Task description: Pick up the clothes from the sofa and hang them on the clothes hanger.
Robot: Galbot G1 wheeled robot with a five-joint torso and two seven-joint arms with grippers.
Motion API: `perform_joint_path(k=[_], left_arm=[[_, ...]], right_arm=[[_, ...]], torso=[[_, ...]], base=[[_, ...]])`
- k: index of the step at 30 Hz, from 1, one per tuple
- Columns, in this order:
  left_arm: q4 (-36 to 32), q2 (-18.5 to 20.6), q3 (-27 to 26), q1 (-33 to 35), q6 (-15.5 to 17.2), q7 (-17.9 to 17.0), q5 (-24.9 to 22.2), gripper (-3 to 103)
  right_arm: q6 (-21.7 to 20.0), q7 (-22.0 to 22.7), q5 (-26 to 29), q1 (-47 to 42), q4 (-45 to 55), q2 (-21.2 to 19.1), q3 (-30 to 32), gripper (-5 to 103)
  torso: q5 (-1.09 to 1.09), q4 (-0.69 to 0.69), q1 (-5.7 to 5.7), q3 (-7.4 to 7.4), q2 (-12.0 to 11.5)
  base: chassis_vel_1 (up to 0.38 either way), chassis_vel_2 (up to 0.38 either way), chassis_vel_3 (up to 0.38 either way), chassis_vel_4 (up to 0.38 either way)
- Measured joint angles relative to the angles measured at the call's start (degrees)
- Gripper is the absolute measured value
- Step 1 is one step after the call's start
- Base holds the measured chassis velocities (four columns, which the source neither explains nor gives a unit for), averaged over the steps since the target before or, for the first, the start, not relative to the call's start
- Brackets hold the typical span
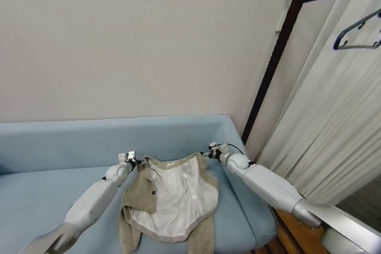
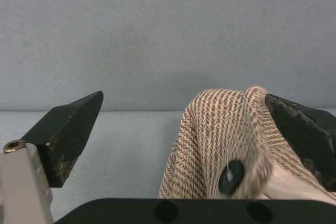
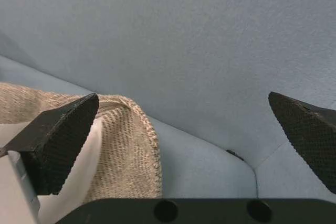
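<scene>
- Head view: the left gripper (image 1: 132,157) sits at the cardigan's (image 1: 172,200) upper corner on the robot's left. The right gripper (image 1: 211,147) sits at the opposite upper corner. Both are low over the seat of the pale blue sofa (image 1: 59,147), and neither lifts any cloth.
- The cardigan is a beige knit with a white lining (image 1: 178,197). It lies spread open on the seat near the sofa's right end, collar toward the backrest and hem toward the front edge.
- A dark clothes rack (image 1: 277,57) stands beyond the sofa's right end, and a blue hanger (image 1: 357,31) hangs up by the curtain, well apart from the garment.
- Left wrist view: the left gripper (image 2: 184,100) is spread wide, its black fingers (image 2: 68,135) far apart and clamping nothing.
- A raised fold of the herringbone knit carrying a black button (image 2: 231,177) stands between the jaws. It lies up against one finger, with bare sofa between it and the other.
- Right wrist view: the right gripper (image 3: 182,97) is likewise wide apart and released.
- The rounded knit edge of the cardigan (image 3: 126,145), with white lining beneath, lies just beside one finger (image 3: 58,140). The rest of the gap between the jaws shows blue upholstery.
</scene>
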Motion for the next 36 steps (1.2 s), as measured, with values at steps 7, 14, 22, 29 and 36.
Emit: perform_joint_path(k=[7, 14, 22, 29, 36], left_arm=[[-1.5, 3.3, -6.4, 6.3, -3.2, 6.7, 0.9, 100], [-9.8, 5.0, -18.2, 16.7, -3.0, 10.6, 1.0, 100], [-27.6, 2.8, -18.1, 22.4, 2.8, -4.0, -3.2, 100], [-41.4, -2.2, -10.0, 25.3, 10.2, -33.5, -6.0, 100], [-41.7, -3.0, -7.9, 27.1, 11.6, -36.2, -4.9, 100]], right_arm=[[-1.6, 1.1, 2.1, -1.6, 4.9, -2.0, 1.5, 100], [-2.7, 2.4, 3.3, -6.3, 10.9, -3.9, 5.1, 100], [-4.4, 3.9, 3.0, -16.6, 21.2, -8.1, 14.0, 100], [-4.6, 4.0, 2.8, -18.1, 22.3, -8.3, 15.6, 100], [-4.6, 3.3, 3.1, -19.3, 22.2, -9.4, 16.8, 100]], torso=[[-0.01, 0.02, 0.0, 0.0, 0.0], [-0.02, 0.03, 0.0, 0.01, 0.0], [-0.01, -0.08, -0.01, 0.0, 0.0], [0.0, 0.04, 0.0, 0.02, 0.0], [0.02, 0.01, 0.0, 0.01, 0.0]], base=[[0.0, 0.0, 0.0, 0.0], [0.0, 0.0, 0.0, 0.0], [0.0, 0.0, 0.0, 0.0], [0.0, 0.0, 0.0, 0.0], [0.0, 0.0, 0.0, 0.0]])
